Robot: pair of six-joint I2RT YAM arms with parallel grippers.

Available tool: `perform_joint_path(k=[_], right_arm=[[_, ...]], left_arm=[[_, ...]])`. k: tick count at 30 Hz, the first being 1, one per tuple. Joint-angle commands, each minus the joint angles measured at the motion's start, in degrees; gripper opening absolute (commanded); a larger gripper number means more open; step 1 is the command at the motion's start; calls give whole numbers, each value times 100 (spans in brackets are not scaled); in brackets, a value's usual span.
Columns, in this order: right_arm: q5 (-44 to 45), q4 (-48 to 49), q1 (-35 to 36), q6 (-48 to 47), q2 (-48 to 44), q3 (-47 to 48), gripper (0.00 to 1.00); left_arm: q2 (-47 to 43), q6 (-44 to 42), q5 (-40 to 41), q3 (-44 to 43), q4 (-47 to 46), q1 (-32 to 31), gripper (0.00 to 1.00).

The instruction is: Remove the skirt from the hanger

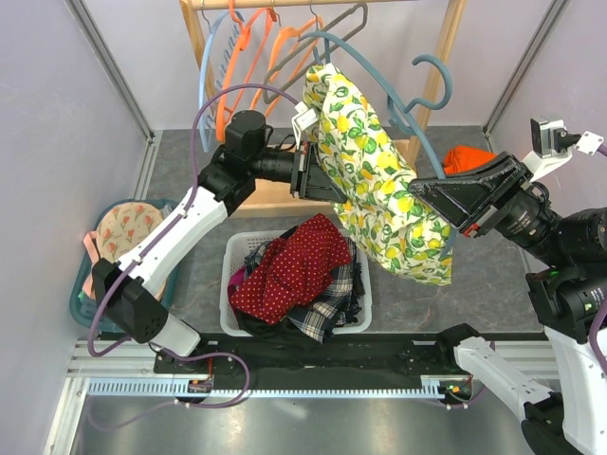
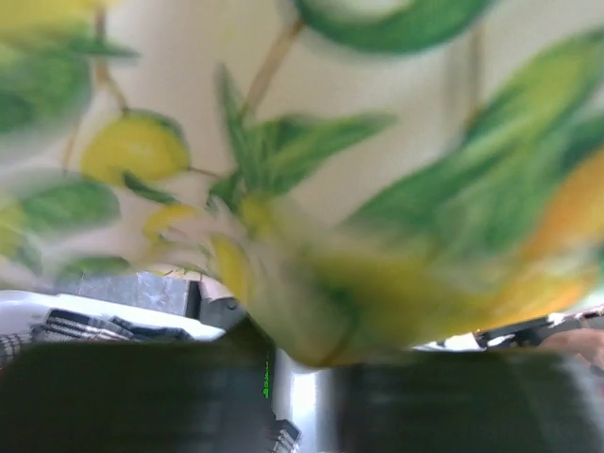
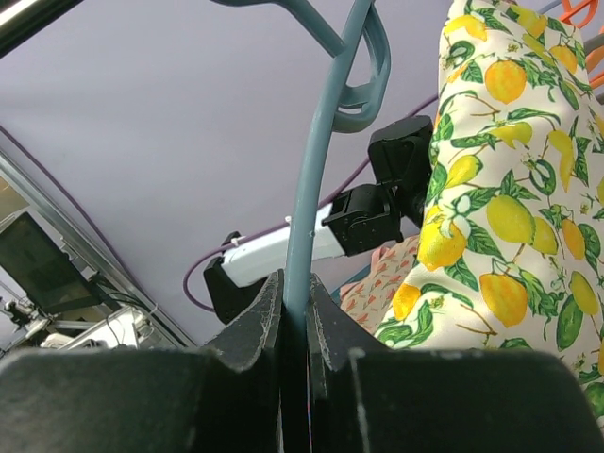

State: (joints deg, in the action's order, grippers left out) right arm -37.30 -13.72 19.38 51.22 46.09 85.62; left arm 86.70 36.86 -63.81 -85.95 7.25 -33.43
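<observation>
The skirt, white cloth printed with yellow lemons and green leaves, hangs in the middle of the overhead view, draped from upper centre down toward lower right. It is still on the hanger, a grey-blue one whose hook curls at the upper right of the skirt. Its curved arm arches over the skirt's top.

The right claw comes in from the right edge and is clamped on the hanger. In the right wrist view its two black fingers press on either side of the grey-blue bar, which rises between them to the hook loop at the top. The skirt fills the right side of that view.

The left claw reaches from the left and sits against the skirt's upper left edge. The left wrist view is blurred, with the lemon print filling it right up to the camera. Whether this claw has closed on the cloth I cannot tell.

Below the skirt a white basket stands on the grey table, holding a red dotted garment and a black-and-white checked cloth. At the left edge is a teal basket. Behind, at the top, a wooden rack carries orange hangers, a light-blue one and a grey one.
</observation>
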Motion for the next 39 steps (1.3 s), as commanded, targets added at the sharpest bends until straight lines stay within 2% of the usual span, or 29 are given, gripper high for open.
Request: perform_joint_path(k=[1,6,10,11,13,14,18,20,22,23,24,26,28,29,39], right_arm=[[21,633,5,-15,-56,-28,0],[258,133,5,-375,-56,77,0],[889,-876,5,-1121,58,402,0],[1300,-1322,5,-1410,145,515,0],[1689,-1703,5,-1641,242,552,0],[2126,-1974,5,-1833,321,534,0],[2709,-2144,5,-2037,401,183,0],[2780,-2231,13,-2072,541,42,0],[2930,-2302,5,-2099,621,-63,0],[2965,-2302,5,-2142,656,-107,0],[3052,-2294,5,-2169,665,-151,0],[3071,-2241,-4,-2213,647,-256,0],[3045,-2153,13,-2239,630,-274,0],[3036,-2135,14,-2239,647,-257,0],[2956,-1916,5,-2196,1165,569,0]], left_arm=[[-197,339,-500,-193,-698,108,2],[-564,297,-983,-850,-462,214,2],[-846,-872,-1159,-2046,1364,380,2],[-891,-1204,-1195,-2248,1941,425,2],[-1031,-1461,-1335,-2767,2358,600,2],[-1058,-1767,-1362,-2934,2848,644,2],[-1111,-2201,-1327,-4224,3555,899,2],[-1059,-1948,-1274,-4657,3530,961,2],[-1015,-1544,-1230,-5088,2978,1014,2],[-971,-993,-1248,-5185,2654,1057,2],[-944,-701,-1317,-5325,2033,1101,2],[-900,97,-1344,-5440,1353,1321,2],[-883,513,-1336,-5441,677,1514,2],[-874,645,-1336,-5432,629,1524,2],[-952,208,-1107,-4335,664,1585,2]])
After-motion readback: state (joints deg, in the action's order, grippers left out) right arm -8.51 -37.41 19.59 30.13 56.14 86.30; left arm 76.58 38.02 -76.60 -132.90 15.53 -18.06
